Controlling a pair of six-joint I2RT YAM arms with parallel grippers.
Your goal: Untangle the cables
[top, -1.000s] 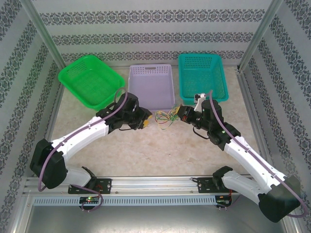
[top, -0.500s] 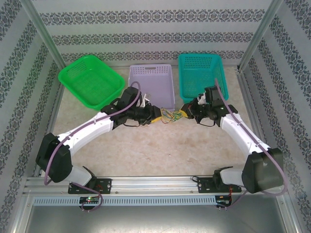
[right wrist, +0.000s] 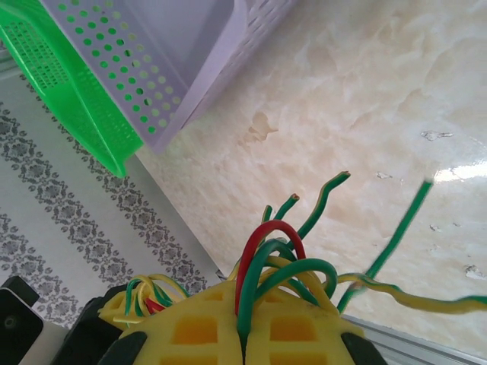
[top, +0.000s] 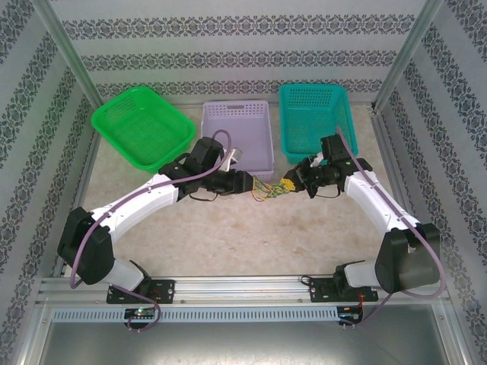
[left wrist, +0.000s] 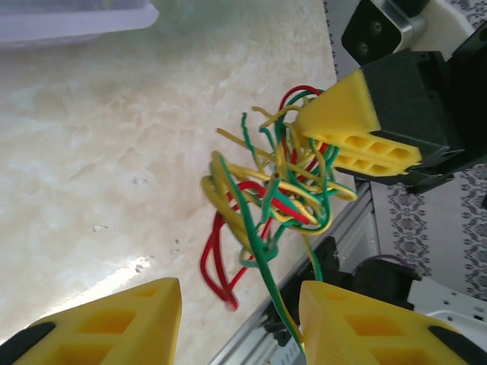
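Currently the cables point(left wrist: 274, 198) are seen as one knotted bunch of green, yellow and red strands, located mid-table, just at 6 o'clock of the lavender basket point(top: 237, 135). The bunch is clamped on its 3 o'clock side by the right gripper point(right wrist: 243, 334), whose fingers are pressed together on several loops, with cut ends left poking past the tips. At 9 o'clock of the bunch the left gripper point(left wrist: 237, 298) is held with jaws parted and nothing pinched. One green-and-yellow strand is run down along the inner face of one finger but is not squeezed. Whether the lowest red loop is touching the surface cannot be told. The step in hand is judged to be the picking of a single strand while the bunch is anchored by the other side. It is best done by taking a strand at the bunch's outer edge, such as the hanging red loop or that green-and-yellow one. It should then be drawn slowly toward 9 o'clock. If several strands are caught together the knot is likely to be tightened, so a narrow, well-aimed closure is called for. The table point(top: 251, 236) is a pale, glossy marble-look top with a glare patch, so wires are expected to slide easily. A green basket point(top: 141, 125) is set at 10 o'clock and a teal basket point(top: 316, 122) at 1 o'clock. Walls point(top: 243, 46) with grey floral bands are set around, and an aluminium rail point(top: 243, 289) is run at 6 o'clock.
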